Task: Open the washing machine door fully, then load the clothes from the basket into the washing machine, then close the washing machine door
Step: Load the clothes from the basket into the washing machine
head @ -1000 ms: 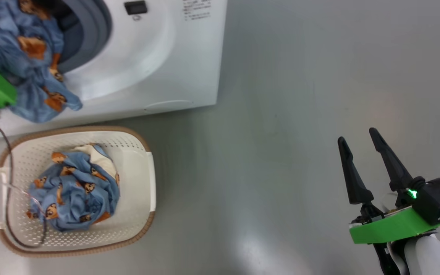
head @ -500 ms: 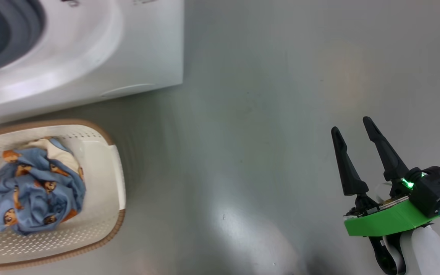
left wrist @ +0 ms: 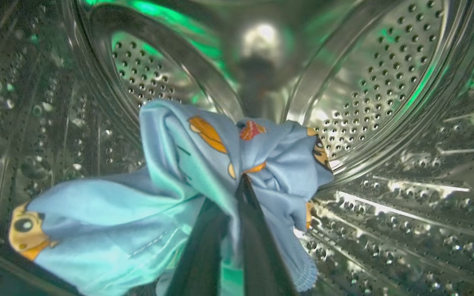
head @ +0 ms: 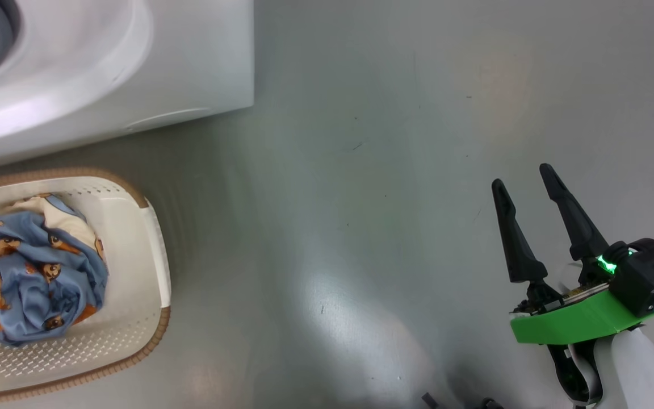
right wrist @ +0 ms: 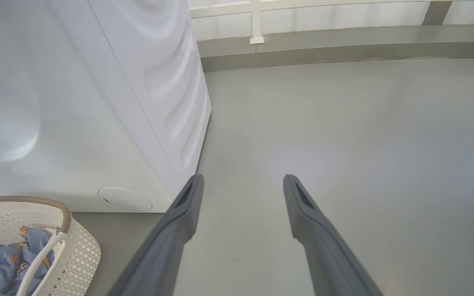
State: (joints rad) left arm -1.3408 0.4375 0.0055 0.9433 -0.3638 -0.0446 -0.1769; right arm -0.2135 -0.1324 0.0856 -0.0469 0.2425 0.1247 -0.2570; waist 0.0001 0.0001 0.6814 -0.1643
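Note:
The white washing machine (head: 134, 62) fills the head view's upper left; its side and round flap appear in the right wrist view (right wrist: 109, 123). In the left wrist view my left gripper (left wrist: 243, 181) is shut on a piece of the clothes (left wrist: 171, 197), light blue with orange faces, held inside the perforated steel drum (left wrist: 385, 90). More clothes (head: 26, 272) lie bundled in the cream basket (head: 139, 295) on the floor below the machine, also seen at the right wrist view's lower left (right wrist: 72, 255). My right gripper (head: 523, 176) stands open over bare floor at the right, holding nothing. The washing machine door is out of view.
Grey floor (head: 361, 199) stretches between the basket and my right arm. A low ledge and a white railing (right wrist: 257, 24) run along the far wall behind the machine.
The head camera has swung to the right, so the machine and basket slid left and the left arm with its hanging cloth left the picture. The right gripper has stayed open.

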